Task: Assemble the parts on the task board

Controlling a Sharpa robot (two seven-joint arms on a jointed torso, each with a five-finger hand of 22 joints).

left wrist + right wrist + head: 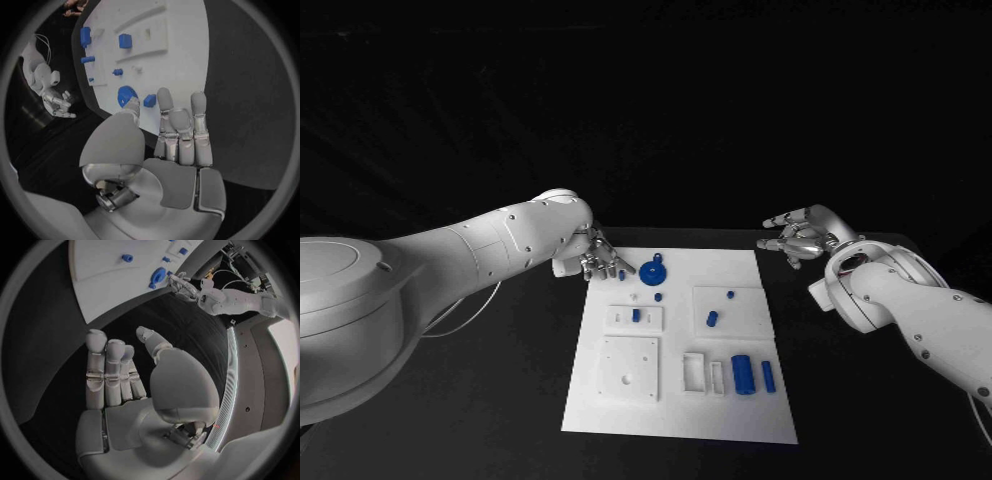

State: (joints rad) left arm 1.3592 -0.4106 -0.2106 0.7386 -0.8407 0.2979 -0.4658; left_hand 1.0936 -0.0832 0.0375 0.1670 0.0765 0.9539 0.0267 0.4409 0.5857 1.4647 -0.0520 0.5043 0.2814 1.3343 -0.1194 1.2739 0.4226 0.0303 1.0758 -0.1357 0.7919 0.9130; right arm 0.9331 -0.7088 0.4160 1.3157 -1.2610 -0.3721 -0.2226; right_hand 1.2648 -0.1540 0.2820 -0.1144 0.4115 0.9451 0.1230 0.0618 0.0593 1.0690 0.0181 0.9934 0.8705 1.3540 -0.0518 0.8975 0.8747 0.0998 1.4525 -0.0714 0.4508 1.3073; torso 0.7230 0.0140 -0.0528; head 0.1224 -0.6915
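While my left hand (599,257) hovers at task board's (733,410) far left corner, fingers apart, grasping nothing, round blue disc (655,273) lies on board just beside fingertips. My right hand (800,236) hangs released off board's far right corner, above black surface (516,400), fingers spread, nothing held. Blue parts on board: about 8 counted, 2 pieces lying flat near front right. Smallest pieces hard to make out. No readable writing.
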